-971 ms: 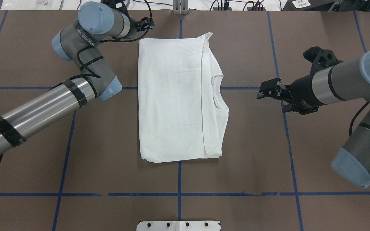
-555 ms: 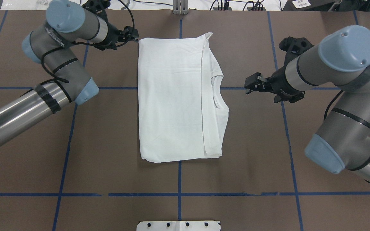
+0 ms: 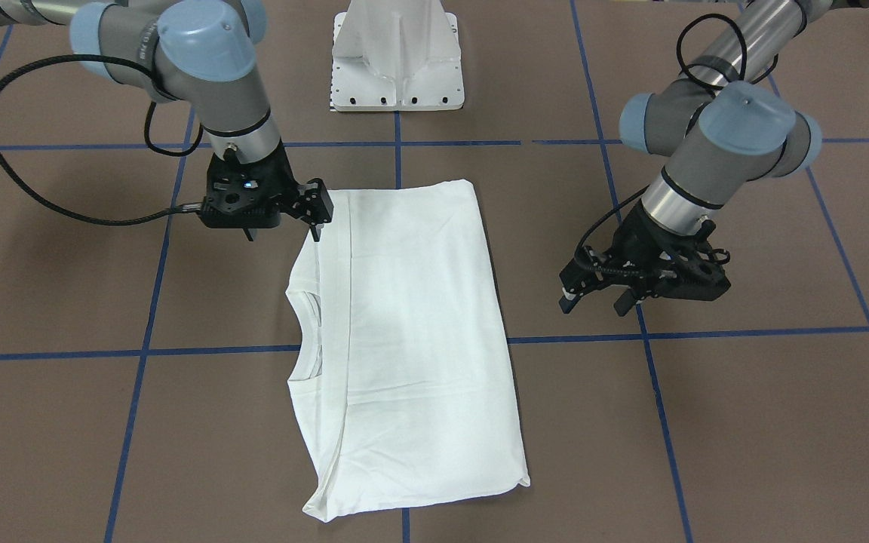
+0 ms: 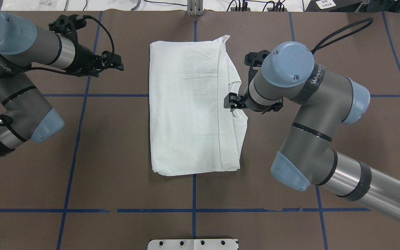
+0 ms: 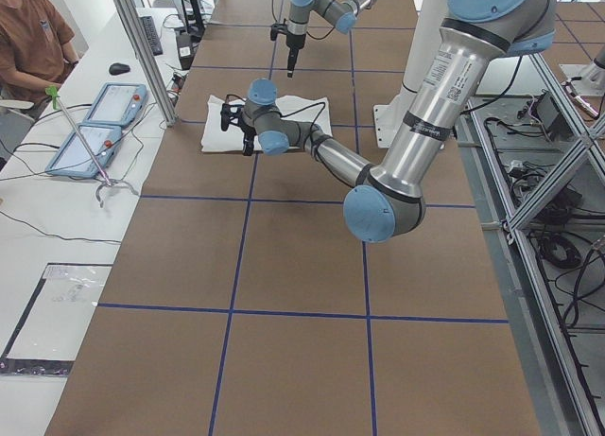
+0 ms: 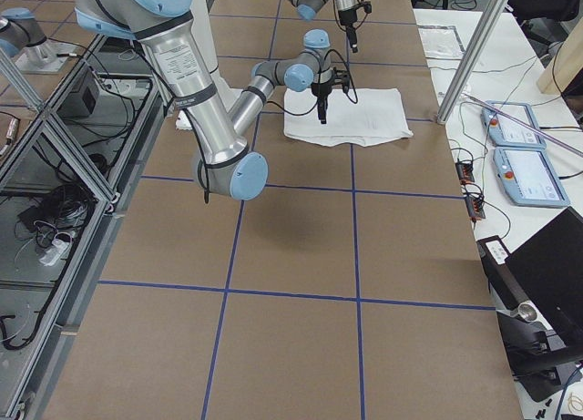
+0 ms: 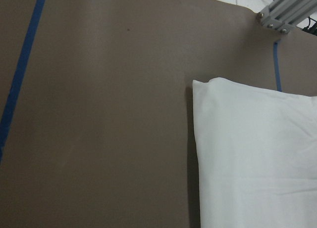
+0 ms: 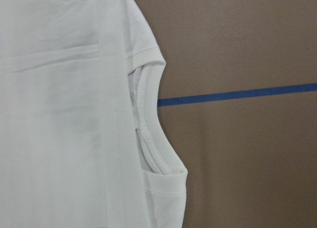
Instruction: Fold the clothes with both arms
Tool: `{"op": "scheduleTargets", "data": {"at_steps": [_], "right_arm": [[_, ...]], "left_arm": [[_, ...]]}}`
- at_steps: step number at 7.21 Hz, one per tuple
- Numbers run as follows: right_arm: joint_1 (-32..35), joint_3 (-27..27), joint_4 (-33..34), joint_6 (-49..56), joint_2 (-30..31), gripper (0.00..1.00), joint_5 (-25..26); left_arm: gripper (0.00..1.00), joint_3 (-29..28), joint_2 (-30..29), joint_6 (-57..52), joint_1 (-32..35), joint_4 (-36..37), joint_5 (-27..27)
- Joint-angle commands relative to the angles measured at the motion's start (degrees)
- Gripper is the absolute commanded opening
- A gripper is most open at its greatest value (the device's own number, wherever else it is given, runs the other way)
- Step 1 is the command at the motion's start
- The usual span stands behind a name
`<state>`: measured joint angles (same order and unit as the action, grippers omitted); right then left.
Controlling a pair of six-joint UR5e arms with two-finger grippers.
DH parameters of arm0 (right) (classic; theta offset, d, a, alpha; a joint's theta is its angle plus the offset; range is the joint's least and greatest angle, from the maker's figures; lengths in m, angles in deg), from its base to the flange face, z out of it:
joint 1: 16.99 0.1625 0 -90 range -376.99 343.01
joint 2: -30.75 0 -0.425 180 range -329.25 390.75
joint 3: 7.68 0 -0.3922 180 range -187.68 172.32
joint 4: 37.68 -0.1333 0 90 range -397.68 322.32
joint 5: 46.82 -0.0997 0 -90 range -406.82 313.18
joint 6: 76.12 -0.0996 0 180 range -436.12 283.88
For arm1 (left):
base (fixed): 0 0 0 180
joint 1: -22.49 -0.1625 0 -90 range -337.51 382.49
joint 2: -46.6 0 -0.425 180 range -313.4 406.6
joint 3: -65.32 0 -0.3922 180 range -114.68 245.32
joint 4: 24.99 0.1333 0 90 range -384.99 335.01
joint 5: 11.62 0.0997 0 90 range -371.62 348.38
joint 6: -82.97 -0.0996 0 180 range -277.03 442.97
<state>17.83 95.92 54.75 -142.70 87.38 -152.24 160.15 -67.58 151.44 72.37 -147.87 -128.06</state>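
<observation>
The white shirt lies folded into a rectangle at the table's middle, its ribbed collar on the right edge. No black print shows. It also shows in the front view. My right gripper is open and empty, and hovers over the shirt's right edge by the collar; in the front view it shows at the shirt's left. My left gripper is open and empty above bare table left of the shirt's far left corner, as the front view also shows. The wrist views show the shirt corner and the collar, with no fingers in view.
The white metal pedestal stands at the robot's edge of the table. Blue tape lines cross the brown table. An aluminium post stands at the far edge. A person sits by tablets beyond it.
My right gripper has swung left from well right of the shirt to above the collar edge. My left gripper has moved left and toward the robot, away from the shirt's far left corner.
</observation>
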Motion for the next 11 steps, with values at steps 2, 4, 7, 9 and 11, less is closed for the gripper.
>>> {"op": "scheduleTargets", "data": {"at_steps": [2, 4, 7, 9, 11], "right_arm": [[-6.9, -6.6, 0.9, 7.2, -3.1, 1.00, 5.8], [-9.6, -6.6, 4.5, 9.6, -4.1, 1.00, 6.6], [-12.8, -8.5, 7.3, 9.7, -5.7, 1.00, 7.1], [-13.0, -8.6, 8.5, 10.6, -5.6, 1.00, 7.5], [-13.0, -8.1, 12.3, 13.5, -5.8, 1.00, 7.5]], "left_arm": [[1.00, 8.5, 5.9, -4.4, 0.0, 4.6, -1.0], [1.00, 8.1, 5.9, -4.4, -0.1, 4.4, -1.0], [1.00, 7.7, 5.9, -4.5, -0.1, 4.1, -1.0], [1.00, 7.7, 5.9, -4.4, -0.1, 4.0, -1.0], [1.00, 7.7, 5.9, -4.2, -0.2, 4.0, -1.0]]}}
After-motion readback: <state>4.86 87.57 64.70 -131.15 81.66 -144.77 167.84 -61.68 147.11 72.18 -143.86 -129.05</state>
